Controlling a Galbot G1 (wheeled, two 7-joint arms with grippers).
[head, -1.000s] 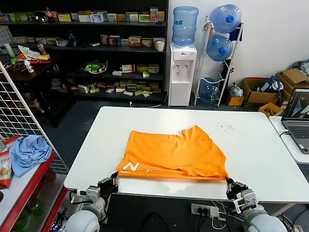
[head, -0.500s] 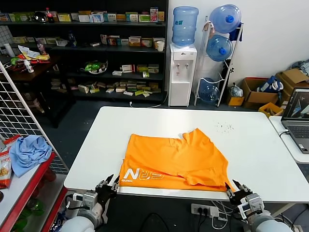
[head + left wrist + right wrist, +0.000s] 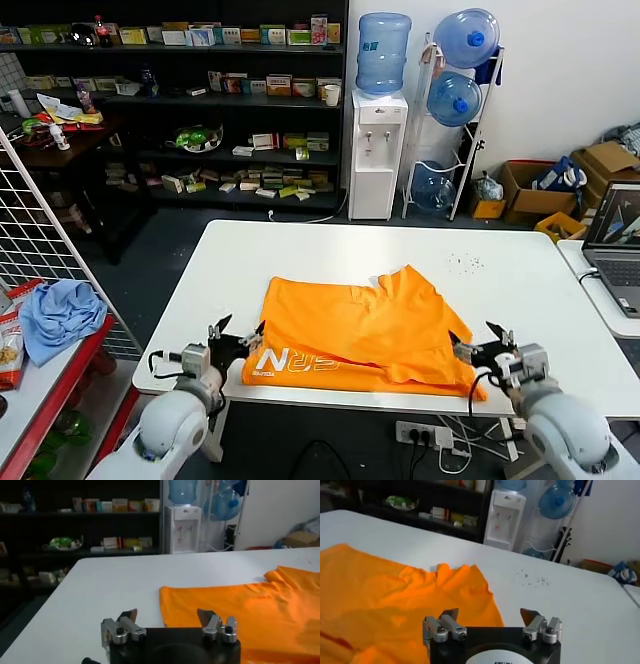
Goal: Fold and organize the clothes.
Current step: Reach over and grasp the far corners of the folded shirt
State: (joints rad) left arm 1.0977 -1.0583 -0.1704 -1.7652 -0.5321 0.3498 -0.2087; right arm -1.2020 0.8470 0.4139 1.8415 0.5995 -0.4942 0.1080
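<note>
Since a second ago both end effectors have let go of the T-shirt [image 3: 358, 325] hem and risen beside it, so your left end effector [image 3: 236, 337] and right end effector [image 3: 478, 345] now gape empty. The shirt lies rumpled at the desk [image 3: 520, 300] front edge, logo up; smooth it first. Nothing obstructs; a laptop [image 3: 615, 245] sits well apart.

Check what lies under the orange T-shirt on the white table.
The orange T-shirt lies folded on the white table, logo up near the front edge. Only bare tabletop shows around it; anything beneath the cloth is covered. Both pincers, left and right, stand open beside it.
</note>
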